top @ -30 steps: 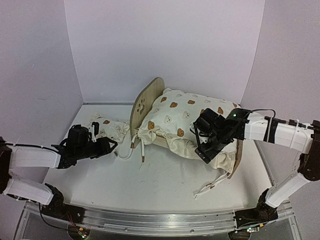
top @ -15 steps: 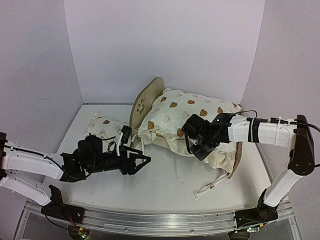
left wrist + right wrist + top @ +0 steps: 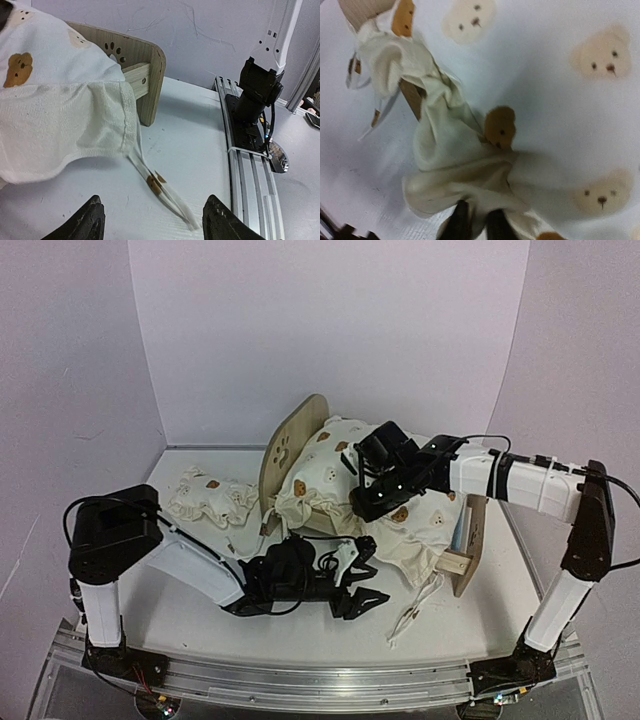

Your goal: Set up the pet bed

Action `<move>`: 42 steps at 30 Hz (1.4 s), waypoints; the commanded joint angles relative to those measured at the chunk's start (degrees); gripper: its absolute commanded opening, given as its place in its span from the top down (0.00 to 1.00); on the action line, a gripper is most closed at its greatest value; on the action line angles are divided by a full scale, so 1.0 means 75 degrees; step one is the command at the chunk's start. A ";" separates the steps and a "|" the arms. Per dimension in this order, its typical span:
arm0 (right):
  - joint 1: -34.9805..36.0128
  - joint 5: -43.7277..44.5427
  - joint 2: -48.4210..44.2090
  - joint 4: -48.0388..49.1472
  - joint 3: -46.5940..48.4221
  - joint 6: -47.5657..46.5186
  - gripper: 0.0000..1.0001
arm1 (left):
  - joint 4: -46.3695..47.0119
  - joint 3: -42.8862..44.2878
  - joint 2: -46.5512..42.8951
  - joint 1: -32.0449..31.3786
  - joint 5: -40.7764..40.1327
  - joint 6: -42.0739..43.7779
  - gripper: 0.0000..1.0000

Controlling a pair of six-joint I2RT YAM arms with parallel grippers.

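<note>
The pet bed stands at mid table, with its rounded wood headboard point(image 3: 291, 445) at the left and its footboard point(image 3: 470, 538) at the right. The bear-print ruffled cushion point(image 3: 420, 530) lies bunched over it and hides the striped base. My right gripper point(image 3: 372, 502) is on the cushion's front left part, shut on a fold of cushion fabric point(image 3: 470, 190). My left gripper point(image 3: 372, 578) is above the table in front of the bed, open and empty. In the left wrist view the cushion's ties point(image 3: 161, 187) lie on the table between and ahead of the fingers point(image 3: 82, 222), beside the footboard point(image 3: 145, 65).
The small bear-print pillow point(image 3: 212, 496) lies on the table left of the headboard. More ties point(image 3: 412, 615) trail off the cushion's front right corner. The right arm's base point(image 3: 257, 90) and the metal rail stand at the table's near edge. Walls close in at the back and sides.
My left arm swept from the left side across the table to the front of the bed. My right gripper moved left and back over the cushion, dragging it, and the footboard now shows.
</note>
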 commanded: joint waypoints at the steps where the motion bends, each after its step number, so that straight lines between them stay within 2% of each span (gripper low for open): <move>1: -0.0217 -0.1388 0.0210 0.0446 0.0925 0.0706 0.56 | 0.1092 0.0960 0.0827 -0.0012 0.0362 0.0712 0.32; 3: -0.0485 -0.1490 -0.0227 -0.0159 0.0864 0.0915 0.52 | 0.1115 0.1121 0.1048 -0.0002 0.0182 0.0844 0.32; 6: -0.0532 -0.0511 -0.1328 -0.2025 0.0682 0.1131 0.45 | 0.1128 0.1091 0.1032 0.0001 -0.0221 0.1024 0.32; 8: -0.0532 -0.0138 -0.2095 -0.3054 0.0091 0.1450 0.42 | 0.1138 0.0973 0.0890 0.0017 -0.0329 0.1027 0.32; 11: -0.0518 -0.0114 -0.3418 -0.3589 -0.1373 0.2258 0.40 | 0.1139 0.0651 0.0633 0.0016 -0.0440 0.0955 0.32; 13: -0.0432 -0.0708 -0.4178 -0.2923 -0.2566 0.2863 0.43 | 0.1139 0.0452 0.0477 0.0019 -0.0452 0.0823 0.32; 15: 0.0016 -0.0785 -0.4466 -0.2196 -0.3627 0.3648 0.48 | 0.1139 0.0302 0.0373 0.0023 -0.0362 0.0611 0.34; 17: 0.0683 -0.0156 -0.4369 -0.1582 -0.4152 0.4334 0.47 | 0.1139 0.0181 0.0311 0.0025 -0.0399 0.0473 0.35; 21: 0.1148 0.1202 -0.3730 -0.0738 -0.4765 0.5983 0.48 | 0.1139 -0.0008 0.0182 0.0018 -0.0442 0.0372 0.36; 23: 0.1314 0.1497 -0.3645 0.0224 -0.5290 0.6728 0.58 | 0.1139 -0.0082 0.0097 0.0024 -0.0456 0.0318 0.37; 25: 0.1342 0.1443 -0.3553 0.1200 -0.5859 0.7187 0.76 | 0.1139 -0.0169 0.0038 0.0020 -0.0436 0.0262 0.38; 27: 0.1342 0.1318 -0.3398 0.2051 -0.6273 0.7548 0.85 | 0.1139 -0.0257 -0.0026 0.0025 -0.0413 0.0180 0.38; 35: 0.1351 0.1144 -0.2327 0.2521 -0.6356 0.7621 0.78 | 0.1140 -0.0228 -0.0016 0.0003 -0.0107 0.0175 0.41; 42: 0.1688 0.1260 -0.2066 0.1621 -0.6087 0.7562 0.71 | 0.1134 -0.0191 0.0141 0.0003 0.0120 0.0412 0.41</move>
